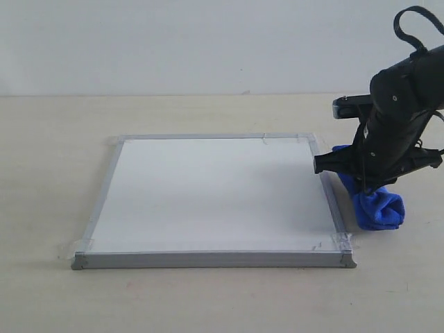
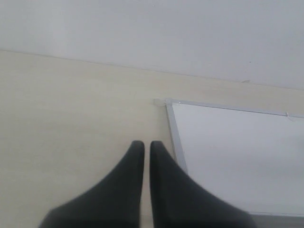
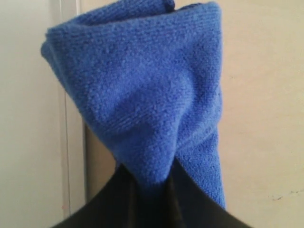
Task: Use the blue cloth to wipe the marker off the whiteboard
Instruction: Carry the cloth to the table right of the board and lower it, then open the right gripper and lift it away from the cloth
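Blue cloth (image 1: pixel 380 208) pinched in the right gripper (image 1: pixel 361 182), whiteboard (image 1: pixel 208 198) frame just beside it.
Only a narrow fold is clamped; the bulk beyond the jaws may be snagged on the frame or pulled free. No red marker is seen. The left gripper (image 2: pixel 143 148) is pressed together, empty.

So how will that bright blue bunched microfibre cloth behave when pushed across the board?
Probably floppy: the blue microfibre cloth falls in soft folds from the right gripper. Likely light, as one pinch holds it. Its fuzzy pile may drag and bunch rather than slide.
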